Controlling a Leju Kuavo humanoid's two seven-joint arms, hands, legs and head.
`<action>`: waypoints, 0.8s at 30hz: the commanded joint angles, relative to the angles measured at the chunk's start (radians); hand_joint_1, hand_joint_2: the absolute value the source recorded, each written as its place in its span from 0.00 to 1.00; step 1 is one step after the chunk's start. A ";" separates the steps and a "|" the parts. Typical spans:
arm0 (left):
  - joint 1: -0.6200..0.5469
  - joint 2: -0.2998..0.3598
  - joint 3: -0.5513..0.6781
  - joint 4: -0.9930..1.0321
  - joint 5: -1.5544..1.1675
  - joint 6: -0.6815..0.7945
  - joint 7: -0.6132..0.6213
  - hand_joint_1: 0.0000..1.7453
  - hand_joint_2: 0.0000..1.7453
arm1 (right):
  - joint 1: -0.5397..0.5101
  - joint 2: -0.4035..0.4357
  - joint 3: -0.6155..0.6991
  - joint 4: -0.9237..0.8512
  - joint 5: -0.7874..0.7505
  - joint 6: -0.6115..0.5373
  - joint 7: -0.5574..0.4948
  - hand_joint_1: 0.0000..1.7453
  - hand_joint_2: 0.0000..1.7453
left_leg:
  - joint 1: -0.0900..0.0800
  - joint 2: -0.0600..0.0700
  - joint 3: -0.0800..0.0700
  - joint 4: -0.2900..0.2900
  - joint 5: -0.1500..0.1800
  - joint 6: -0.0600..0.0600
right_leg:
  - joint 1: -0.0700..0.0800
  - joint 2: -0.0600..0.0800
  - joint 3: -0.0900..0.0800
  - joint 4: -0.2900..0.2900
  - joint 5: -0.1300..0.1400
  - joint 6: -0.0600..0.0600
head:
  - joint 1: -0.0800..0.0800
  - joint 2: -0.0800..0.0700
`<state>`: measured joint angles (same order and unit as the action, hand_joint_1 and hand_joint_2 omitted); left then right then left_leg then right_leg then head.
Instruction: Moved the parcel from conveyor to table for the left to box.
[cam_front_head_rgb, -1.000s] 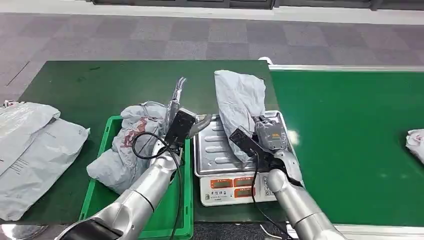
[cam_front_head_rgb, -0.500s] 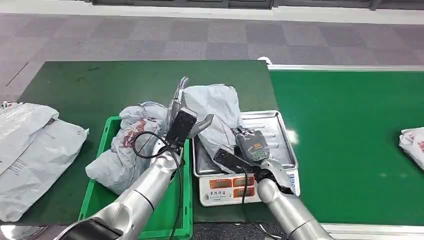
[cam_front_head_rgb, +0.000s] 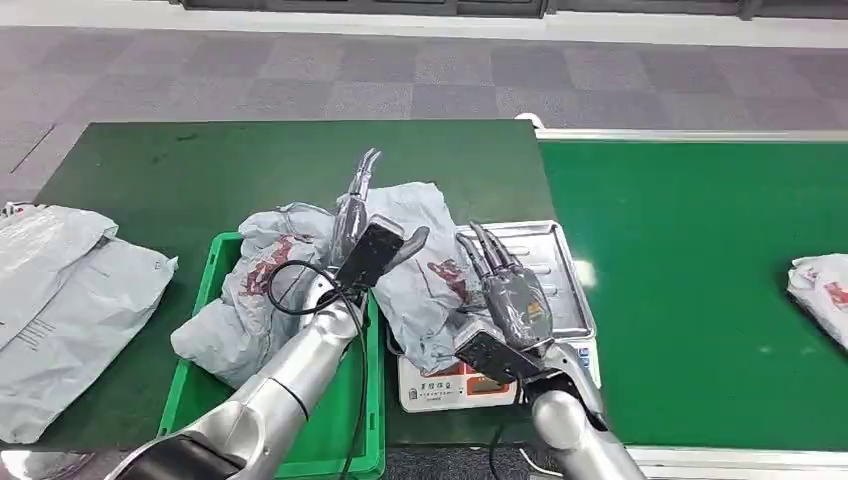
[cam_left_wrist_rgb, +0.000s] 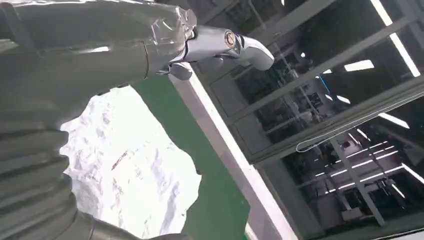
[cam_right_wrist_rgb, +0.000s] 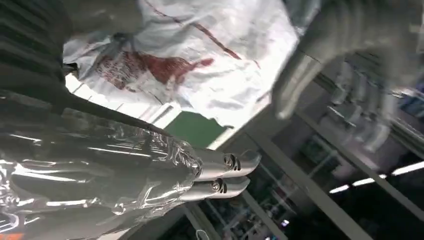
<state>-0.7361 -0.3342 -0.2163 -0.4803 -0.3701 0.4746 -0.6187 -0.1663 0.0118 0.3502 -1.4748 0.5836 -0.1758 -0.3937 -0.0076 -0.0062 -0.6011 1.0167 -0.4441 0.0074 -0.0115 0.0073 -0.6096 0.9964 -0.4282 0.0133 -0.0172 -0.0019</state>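
Lying on the scale, the parcel (cam_front_head_rgb: 425, 270) sits between both empty, spread hands (cam_front_head_rgb: 360, 215) (cam_front_head_rgb: 505, 285).

Your dark green table (cam_front_head_rgb: 200, 165) and the things on it

You see a green crate (cam_front_head_rgb: 205, 290) and a scale (cam_front_head_rgb: 465, 382) with a shiny metal tray side by side near the front edge. A grey parcel (cam_front_head_rgb: 425, 275) lies across both of them. Two flat grey bags (cam_front_head_rgb: 60, 290) rest on the table's left end. The bright green conveyor (cam_front_head_rgb: 690, 250) touches the table's right side, with a bag (cam_front_head_rgb: 822, 295) on it.
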 joint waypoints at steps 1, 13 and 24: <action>-0.113 -0.001 -0.116 0.094 -0.087 -0.008 0.116 0.00 1.00 | -0.119 -0.066 -0.127 0.043 -0.239 0.060 -0.080 0.00 1.00 | 0.000 -0.001 0.000 0.001 0.000 -0.001 | 0.000 -0.002 0.001 0.001 0.000 0.000 | 0.000 0.000; -0.156 -0.001 -0.197 0.130 -0.206 -0.051 0.233 0.00 1.00 | -0.101 -0.093 -0.232 0.036 -0.398 -0.016 -0.071 0.00 1.00 | 0.000 -0.001 0.001 0.000 0.000 -0.001 | 0.001 -0.002 0.002 0.000 0.000 -0.001 | 0.000 0.000; -0.151 0.011 -0.339 0.146 -0.430 -0.188 0.354 0.00 1.00 | -0.234 -0.131 -0.361 0.283 -0.392 -0.089 -0.078 0.00 1.00 | -0.001 0.002 0.002 -0.001 0.000 -0.001 | -0.001 0.001 0.003 -0.002 0.002 0.000 | 0.000 0.000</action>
<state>-0.8516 -0.3342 -0.4073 -0.4120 -0.7262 0.3384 -0.2919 -0.2876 -0.1079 0.0840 -1.3899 0.1800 -0.2663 -0.4769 -0.0096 -0.0055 -0.6015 1.0169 -0.4434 0.0081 -0.0136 0.0076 -0.6097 0.9965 -0.4265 0.0136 -0.0172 -0.0019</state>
